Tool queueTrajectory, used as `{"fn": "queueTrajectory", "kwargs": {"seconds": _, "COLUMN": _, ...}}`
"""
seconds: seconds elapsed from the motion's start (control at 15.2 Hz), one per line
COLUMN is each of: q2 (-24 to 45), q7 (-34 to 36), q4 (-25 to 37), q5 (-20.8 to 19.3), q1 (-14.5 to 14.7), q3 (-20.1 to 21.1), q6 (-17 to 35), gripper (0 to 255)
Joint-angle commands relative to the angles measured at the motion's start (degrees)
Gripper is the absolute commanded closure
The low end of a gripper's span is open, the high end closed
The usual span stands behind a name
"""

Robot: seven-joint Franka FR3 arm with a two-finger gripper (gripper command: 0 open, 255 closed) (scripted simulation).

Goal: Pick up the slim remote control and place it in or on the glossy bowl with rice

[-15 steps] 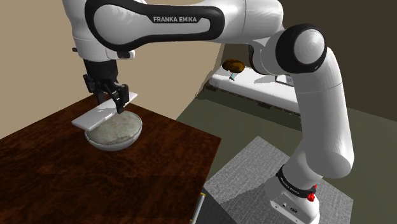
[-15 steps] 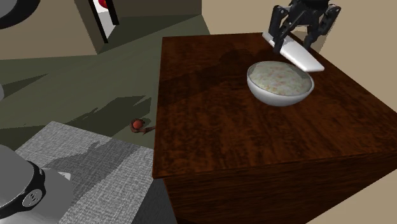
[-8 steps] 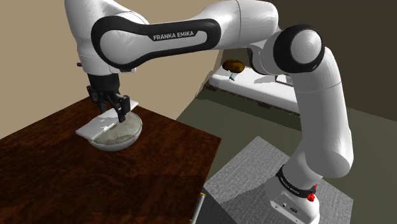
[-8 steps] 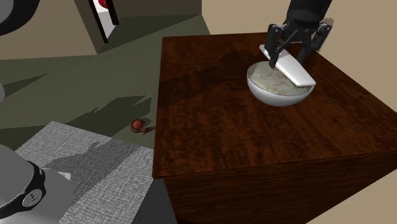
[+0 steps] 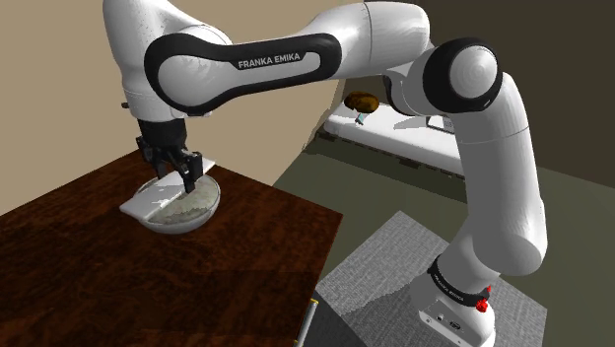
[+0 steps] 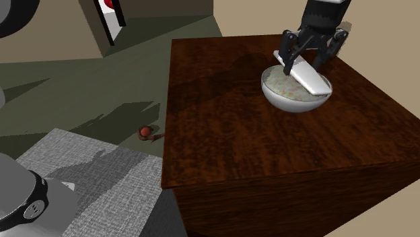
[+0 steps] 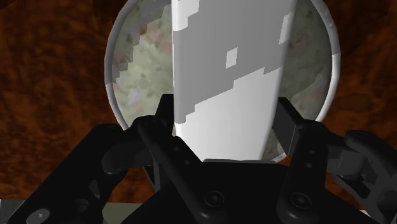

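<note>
The slim remote control (image 6: 307, 75) is a flat white-grey bar, and my black gripper (image 6: 306, 58) is shut on the middle of it. It lies across the glossy white bowl of rice (image 6: 286, 96), its far end over the bowl's rim. In the shoulder view the gripper (image 5: 174, 170) hangs right over the bowl (image 5: 192, 210), with the remote (image 5: 148, 198) sloping down to the bowl's left edge. In the wrist view both fingers (image 7: 294, 130) clasp the remote (image 7: 226, 76) over the speckled rice in the bowl (image 7: 113, 67).
The bowl stands on a dark wooden table (image 5: 148, 281) near its far corner. A grey woven-looking surface covers the top of the stand. A small red object (image 6: 144, 132) lies on the floor. A bed (image 5: 404, 138) stands behind the arm.
The gripper has come down with the remote onto the bowl. The remote, held above the rim a second ago, now lies low across the rice.
</note>
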Motion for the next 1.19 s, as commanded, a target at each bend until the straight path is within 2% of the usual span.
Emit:
{"fn": "queueTrajectory", "kwargs": {"seconds": 0.0, "q2": -0.01, "q7": 0.0, "q4": 0.0, "q5": 0.0, "q1": 0.0, "q3": 0.0, "q6": 0.01, "gripper": 0}}
{"fn": "queueTrajectory", "kwargs": {"seconds": 0.33, "q2": 0.0, "q7": 0.0, "q4": 0.01, "q5": 0.0, "q1": 0.0, "q3": 0.0, "q6": 0.01, "gripper": 0}}
{"fn": "queueTrajectory", "kwargs": {"seconds": 0.59, "q2": -0.54, "q7": -1.11, "q4": 7.1, "q5": 0.71, "q1": 1.73, "q3": 0.35, "q6": -6.91, "gripper": 0}}
{"fn": "queueTrajectory", "kwargs": {"seconds": 1.12, "q2": -0.54, "q7": -1.11, "q4": 7.1, "q5": 0.71, "q1": 1.74, "q3": 0.35, "q6": -6.91, "gripper": 0}}
